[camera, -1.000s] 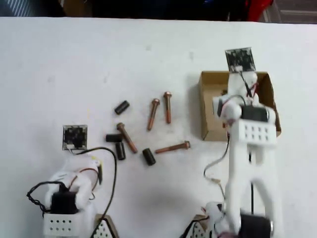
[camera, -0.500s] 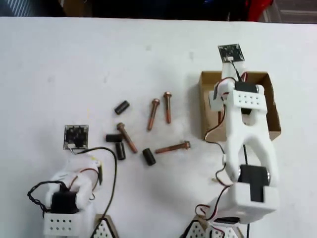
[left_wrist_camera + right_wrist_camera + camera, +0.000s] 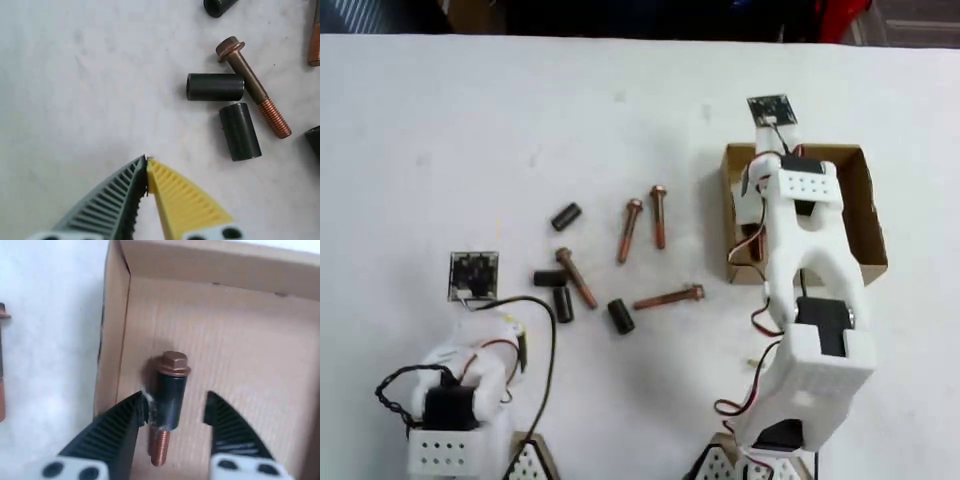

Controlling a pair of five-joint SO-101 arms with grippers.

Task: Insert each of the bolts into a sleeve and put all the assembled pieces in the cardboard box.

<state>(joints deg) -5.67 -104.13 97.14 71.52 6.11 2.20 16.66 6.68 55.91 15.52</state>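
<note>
The assembled piece point(image 3: 169, 390), a copper hex-head bolt through a short black sleeve, lies inside the cardboard box point(image 3: 240, 330) by one wall, the right claw point(image 3: 176, 399) released astride it; probably light, rigid and slick, it suits a pinch across the sleeve; the left claw point(image 3: 146, 162), well apart from the box, is clenched empty.

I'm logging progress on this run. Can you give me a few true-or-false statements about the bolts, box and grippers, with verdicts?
1. Four bolts lie loose on the table. True.
2. The left gripper grips a bolt. False: it is shut on nothing, above bare table.
3. An assembled piece is inside the cardboard box. True.
4. The right gripper is shut. False: it is open, astride the assembled piece.
</note>
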